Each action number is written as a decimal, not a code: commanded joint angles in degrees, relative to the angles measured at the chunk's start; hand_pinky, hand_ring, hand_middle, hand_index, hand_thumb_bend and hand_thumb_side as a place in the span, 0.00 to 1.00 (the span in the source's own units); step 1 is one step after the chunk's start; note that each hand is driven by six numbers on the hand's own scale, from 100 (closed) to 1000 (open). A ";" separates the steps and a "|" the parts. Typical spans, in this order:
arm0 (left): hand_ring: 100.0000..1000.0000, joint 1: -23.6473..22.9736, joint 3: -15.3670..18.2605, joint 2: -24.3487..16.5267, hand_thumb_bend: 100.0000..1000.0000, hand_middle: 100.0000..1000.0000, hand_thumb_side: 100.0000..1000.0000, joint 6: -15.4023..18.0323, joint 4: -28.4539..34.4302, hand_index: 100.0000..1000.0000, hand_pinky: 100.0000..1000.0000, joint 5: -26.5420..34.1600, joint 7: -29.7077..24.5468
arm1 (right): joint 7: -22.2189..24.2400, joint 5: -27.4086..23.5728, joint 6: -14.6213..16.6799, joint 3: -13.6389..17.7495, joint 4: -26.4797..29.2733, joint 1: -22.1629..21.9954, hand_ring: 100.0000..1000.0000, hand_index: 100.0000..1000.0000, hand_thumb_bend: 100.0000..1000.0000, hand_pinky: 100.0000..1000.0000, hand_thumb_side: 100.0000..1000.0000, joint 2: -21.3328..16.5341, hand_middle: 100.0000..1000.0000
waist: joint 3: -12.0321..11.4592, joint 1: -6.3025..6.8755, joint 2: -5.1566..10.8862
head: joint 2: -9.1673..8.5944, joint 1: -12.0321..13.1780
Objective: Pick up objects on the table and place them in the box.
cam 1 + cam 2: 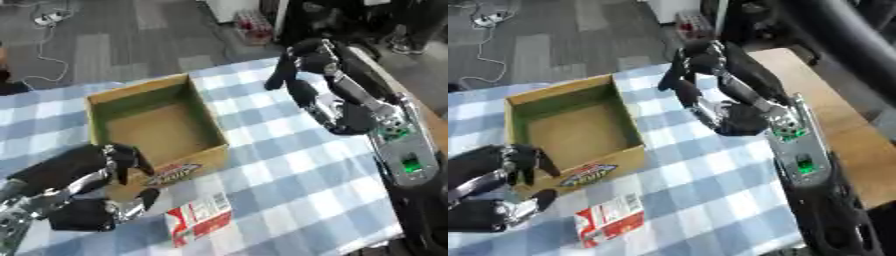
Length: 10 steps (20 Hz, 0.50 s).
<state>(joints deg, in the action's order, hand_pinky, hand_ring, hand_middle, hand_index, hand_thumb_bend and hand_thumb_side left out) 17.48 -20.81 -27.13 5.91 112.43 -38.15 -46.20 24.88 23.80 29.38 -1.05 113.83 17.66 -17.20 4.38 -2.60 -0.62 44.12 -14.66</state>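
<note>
**Open box on the checked tabletop, red-and-white packet lying in front of it**

Left eye view: an open cardboard box [157, 125] sits toward the tabletop's [289, 175] far left part, on a blue-and-white checked cloth. A red-and-white packet [199, 219] lies flat just beside the box's near wall, close to the near edge. The left hand [96, 185] hovers at the box's near left corner, fingers curled with nothing in them.

Right eye view: the right hand [697, 65] hangs above the far edge, right of the box, fingers bent downward and holding nothing. The box's inside looks bare; a label shows on its near wall.
</note>
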 commanded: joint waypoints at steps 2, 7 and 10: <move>0.55 1.22 -0.81 -0.71 0.07 0.69 1.00 1.82 1.57 0.78 0.45 0.77 -5.29 | 0.25 -0.38 0.17 -0.04 0.77 0.89 0.27 0.60 0.00 0.31 1.00 -0.29 0.42 | 0.16 0.28 0.45 | -0.02 0.54; 0.56 1.31 -2.06 -0.77 0.07 0.70 1.00 3.14 0.66 0.78 0.46 0.10 -5.76 | 0.39 -0.51 0.19 -0.14 0.77 0.93 0.27 0.61 0.00 0.31 1.00 -0.20 0.42 | 0.30 0.41 0.38 | -0.05 1.08; 0.57 1.47 -2.70 -0.84 0.07 0.71 1.00 3.73 0.11 0.78 0.47 -0.18 -5.77 | 0.42 -0.57 0.21 -0.15 0.77 1.00 0.27 0.60 0.00 0.31 1.00 -0.15 0.42 | 0.40 0.44 0.36 | -0.01 1.15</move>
<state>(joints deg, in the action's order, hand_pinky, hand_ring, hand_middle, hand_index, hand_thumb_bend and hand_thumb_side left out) 18.15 -23.43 -27.13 9.14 112.13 -38.17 -51.82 25.15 23.60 29.60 -1.38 113.83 17.70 -17.17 4.68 -2.27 -0.64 44.13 -14.07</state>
